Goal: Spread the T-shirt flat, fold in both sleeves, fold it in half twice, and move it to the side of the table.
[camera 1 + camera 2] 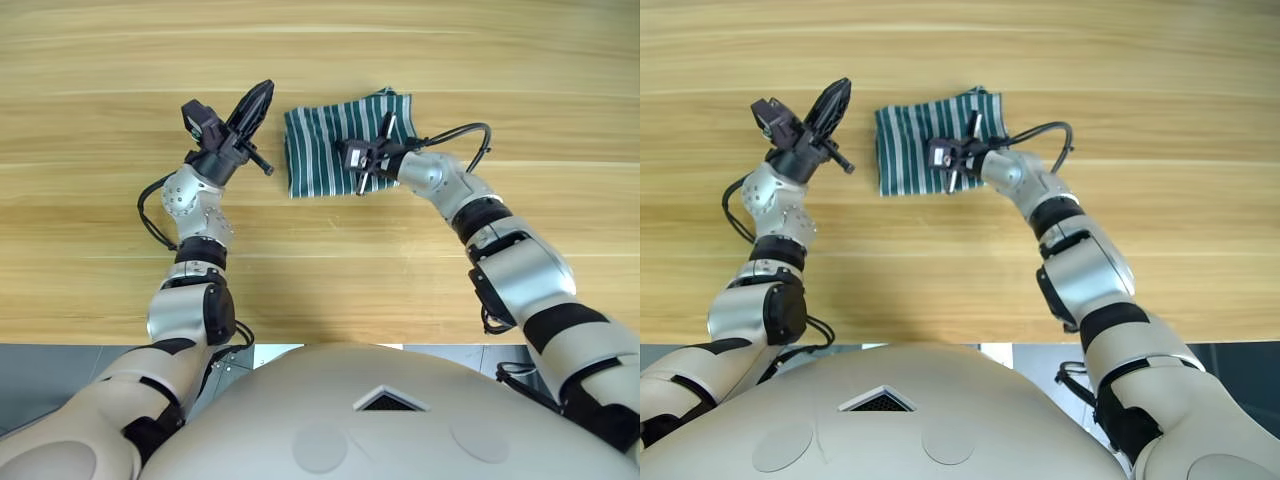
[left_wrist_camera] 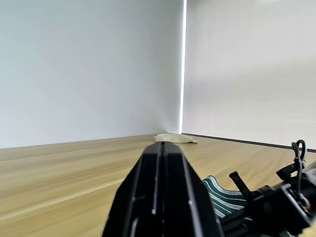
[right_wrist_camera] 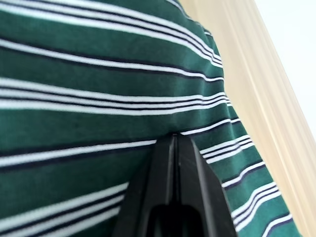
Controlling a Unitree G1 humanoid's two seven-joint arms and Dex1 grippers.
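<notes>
Folded T-shirt and both arms, seen from the robot's side of the table (image 1: 320,270) outward.

Nearest, the right arm reaches in from the right. The right end effector (image 3: 174,142) has its fingers pressed together, with the tips against the striped cloth. Whether any fold is caught between them cannot be told.

Under it lies the T-shirt (image 1: 318,150), already a compact green-and-white striped packet near the middle of the table. Its long axis runs roughly across the table from left to right, slightly skewed, with the far right corner lying farthest out.

Just beside the packet's left edge, and apart from it, is the left end effector (image 1: 262,93). Its fingers are also pressed together, holding nothing, and they point away from the robot.

At the far end of the table a small pale crumpled item (image 2: 175,139) lies well apart from the work.

Judgement: the folding looks finished and the move to the side remains. The right end effector is the nearer one, being already on the packet. A slide to the left would follow the long axis, and the left end effector is in that path.
</notes>
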